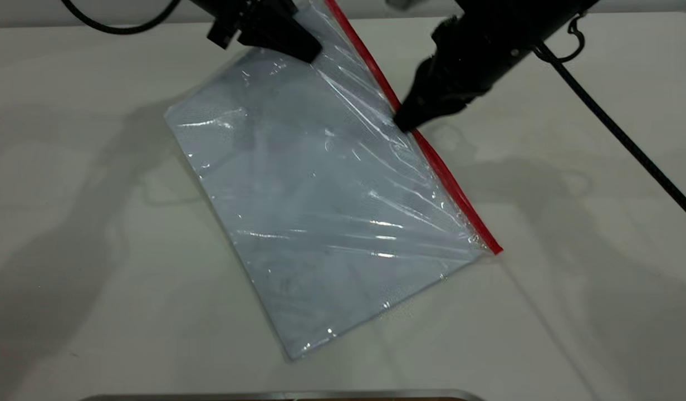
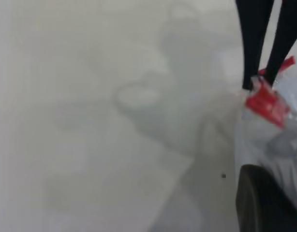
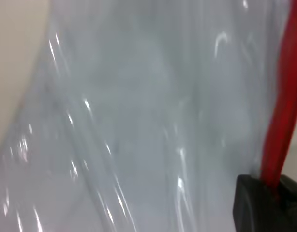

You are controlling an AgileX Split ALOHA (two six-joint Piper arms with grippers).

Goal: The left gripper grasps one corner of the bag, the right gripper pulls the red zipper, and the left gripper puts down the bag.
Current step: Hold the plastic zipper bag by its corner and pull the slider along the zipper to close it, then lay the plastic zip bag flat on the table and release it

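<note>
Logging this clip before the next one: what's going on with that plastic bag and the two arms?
The left gripper holds the upper corner of the large clear plastic bag raised, so the bag slopes down to the white table, where its lower end rests. The right gripper is closed on the bright red zipper strip along the bag's long edge, partway down from the held corner. The bag has not been put down.

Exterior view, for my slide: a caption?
Left gripper lifts clear plastic bag corner; right gripper grips its red zipper.
</note>
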